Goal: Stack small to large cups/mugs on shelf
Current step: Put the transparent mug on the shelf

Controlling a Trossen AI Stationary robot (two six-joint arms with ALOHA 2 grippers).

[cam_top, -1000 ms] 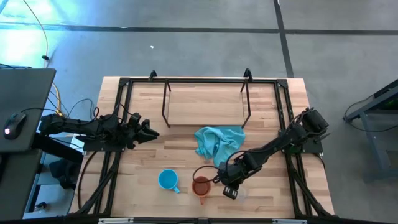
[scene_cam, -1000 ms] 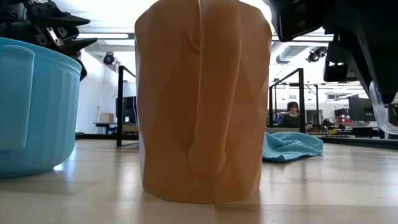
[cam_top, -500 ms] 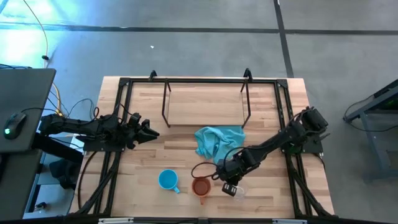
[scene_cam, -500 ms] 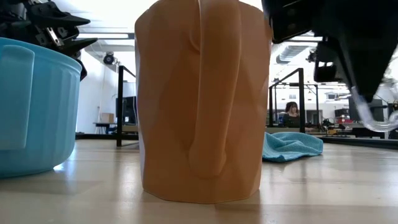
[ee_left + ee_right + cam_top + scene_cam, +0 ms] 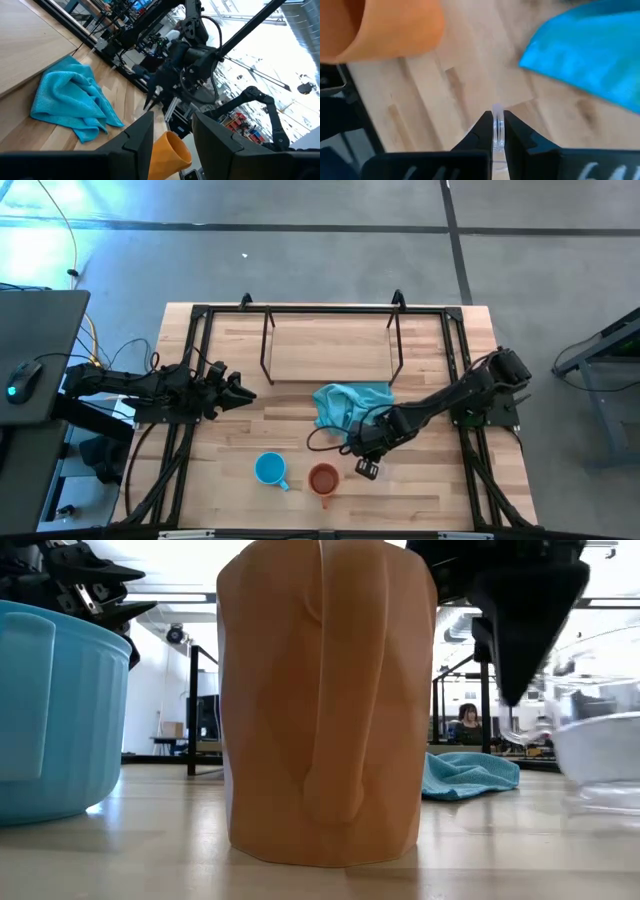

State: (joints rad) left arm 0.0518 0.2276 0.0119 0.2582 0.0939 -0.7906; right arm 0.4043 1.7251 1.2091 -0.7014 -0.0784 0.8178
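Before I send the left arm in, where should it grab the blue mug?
Pinch the rim of the blue mug from above, on the side away from its handle. It stands upright with its mouth open, and the handle points toward the orange-brown mug, so the left gripper has the freer side.

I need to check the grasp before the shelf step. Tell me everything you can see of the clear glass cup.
The clear glass cup is small and transparent, with a handle. The right gripper pinches its handle between both fingers. In the low view it shows at the right edge, just beside the orange-brown mug; whether it is lifted is unclear. From above it is barely visible under the gripper, near the teal cloth.
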